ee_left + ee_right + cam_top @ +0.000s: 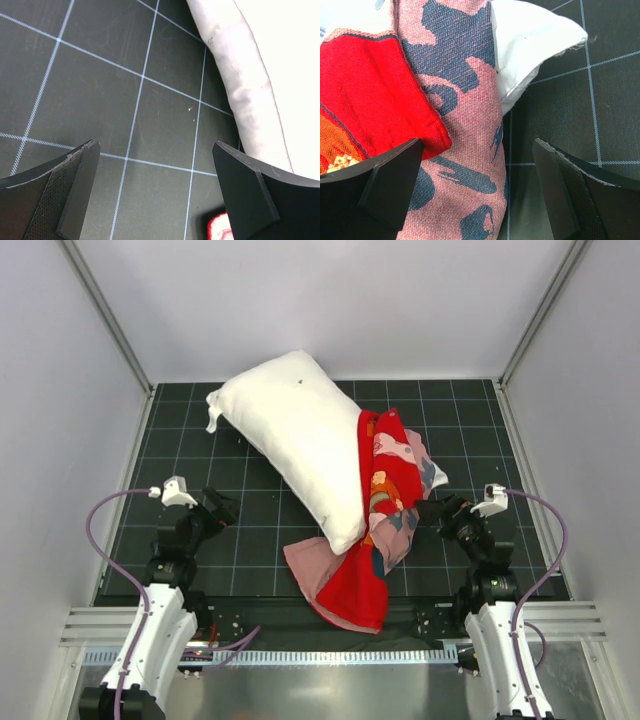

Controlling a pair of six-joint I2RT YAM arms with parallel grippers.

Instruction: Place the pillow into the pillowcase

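The left pincer (220,508) stood wide open and held nothing. It hung over the bare dark bench (175,440), just beside the left long edge of the pillow (290,440), without touching it. The right pincer (442,510) was also fully open and empty, on the opposite side of the pillow, with its fingers (385,185) above the edge of the pillowcase (385,505). Under this pincer lay the pale pink reverse with dark blue print, and red fabric next to it. A white corner, apparently of the pillow, stuck out from under the cloth. The pillow lay diagonally on the bench, outside the pillowcase. The pillowcase was crumpled, draped over the right side of the pillow and spreading out past its near end.
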